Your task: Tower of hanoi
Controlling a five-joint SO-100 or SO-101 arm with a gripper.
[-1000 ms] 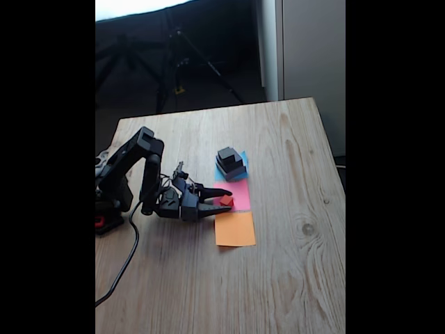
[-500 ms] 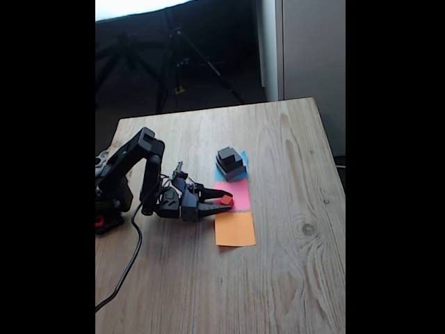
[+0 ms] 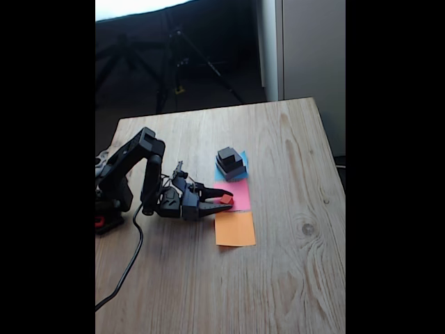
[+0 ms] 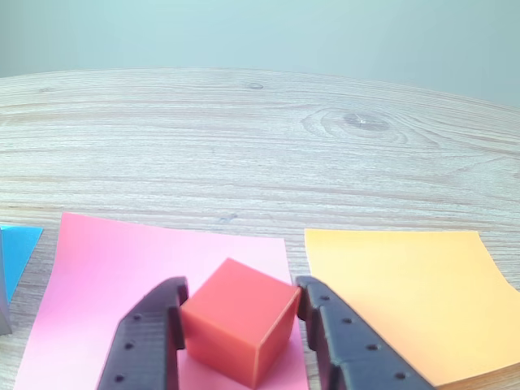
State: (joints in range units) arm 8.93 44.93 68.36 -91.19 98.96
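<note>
Jaws (image 4: 240, 313) sit on either side of the tiny red cube (image 4: 237, 330), and in the wrist view both fingertips (image 4: 151, 341) look pressed against its flanks, so you appear to have it pinched, though whether the grip is firm enough to carry is a judgement, not something the pictures settle. The cube rests on the pink paper square (image 4: 114, 276), with the orange paper square (image 4: 398, 292) just beside it to the right in the wrist view and a corner of the blue paper square (image 4: 18, 244) at the left edge. In the fixed view the jaws (image 3: 226, 197) reach low over the desk (image 3: 278, 278) from the left, the red cube (image 3: 226, 200) between their tips on the pink square (image 3: 240, 193); the other three blocks (image 3: 230, 163), a stack of grey and black squares of graded size, stand on the blue square (image 3: 243, 158) just beyond, apart from the arm. You seem to be at a disc move of the puzzle, though which one the frames do not tell, with the smallest piece off the stack and either just set down or about to be lifted again; the frames do not settle that either. If you lift next, rise straight up before travelling so the cube clears the paper, and keep the tips away from the stack nearby. No brand, label or writing can be read on anything.
</note>
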